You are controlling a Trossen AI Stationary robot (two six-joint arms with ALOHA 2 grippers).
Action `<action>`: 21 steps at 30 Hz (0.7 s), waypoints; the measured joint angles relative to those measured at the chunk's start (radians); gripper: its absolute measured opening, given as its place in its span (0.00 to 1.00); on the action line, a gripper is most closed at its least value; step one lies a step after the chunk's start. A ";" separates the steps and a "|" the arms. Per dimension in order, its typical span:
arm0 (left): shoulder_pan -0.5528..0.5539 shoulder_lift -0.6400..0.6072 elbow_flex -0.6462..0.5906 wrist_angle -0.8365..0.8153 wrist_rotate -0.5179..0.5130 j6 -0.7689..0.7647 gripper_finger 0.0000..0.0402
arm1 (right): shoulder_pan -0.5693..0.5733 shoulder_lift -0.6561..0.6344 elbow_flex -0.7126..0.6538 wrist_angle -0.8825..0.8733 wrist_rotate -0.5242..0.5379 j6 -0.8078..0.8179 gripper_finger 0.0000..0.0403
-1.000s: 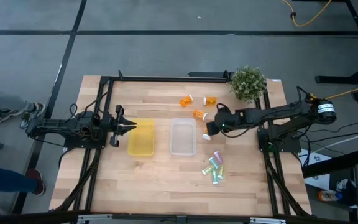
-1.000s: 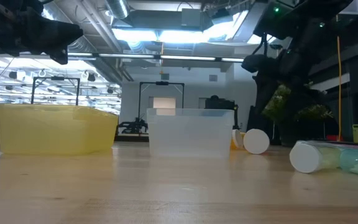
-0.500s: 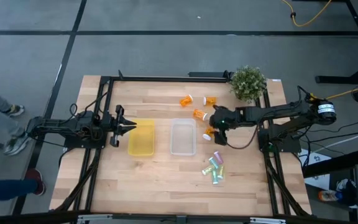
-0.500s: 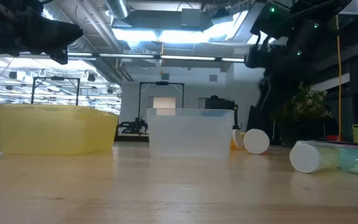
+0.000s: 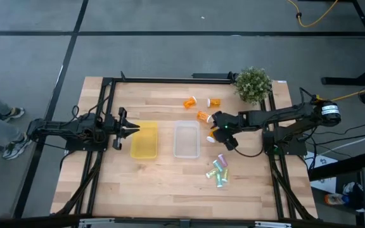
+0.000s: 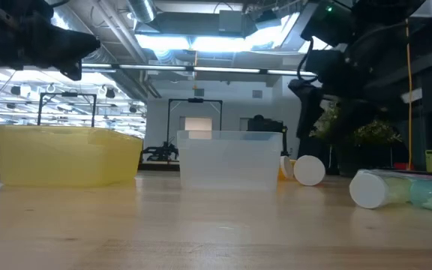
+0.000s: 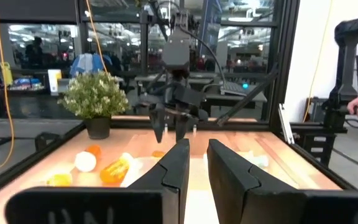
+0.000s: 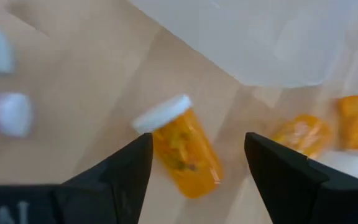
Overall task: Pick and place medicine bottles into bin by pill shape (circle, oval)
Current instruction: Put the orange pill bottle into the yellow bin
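An orange medicine bottle [image 8: 180,148] with a white cap lies on its side on the table, beside the clear bin [image 5: 186,140]. My right gripper [image 8: 197,144] is open above it, one finger on either side and apart from it; in the high view this gripper [image 5: 218,132] hides part of the bottle. Three more orange bottles [image 5: 203,116] lie on the far side. Pale green-teal bottles [image 5: 219,171] lie on the near side. My left gripper [image 5: 130,128] is open and empty at the left edge of the yellow bin [image 5: 144,140].
A green potted plant [image 5: 253,84] stands at the far right corner. Both bins stand side by side mid-table. In the low view a white-capped bottle [image 6: 309,169] and a teal bottle [image 6: 396,187] lie right of the clear bin.
My right gripper has turned about its wrist and shifted a little above the orange bottle beside the clear bin. Its fingers have stayed open.
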 joint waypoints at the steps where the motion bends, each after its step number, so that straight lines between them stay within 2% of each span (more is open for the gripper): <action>1: 0.000 0.000 0.000 -0.007 0.000 0.000 0.13 | 0.000 0.012 0.000 0.018 0.012 -0.012 0.64; 5: 0.000 0.000 0.000 -0.018 0.000 0.000 0.13 | 0.000 0.070 0.005 0.014 0.019 -0.084 0.64; 10: 0.000 0.000 0.000 -0.015 0.000 0.000 0.13 | 0.000 0.133 0.050 -0.048 0.019 -0.085 0.64; 21: 0.000 0.000 0.000 -0.014 0.000 0.000 0.13 | -0.003 0.270 0.076 -0.051 0.025 -0.052 0.64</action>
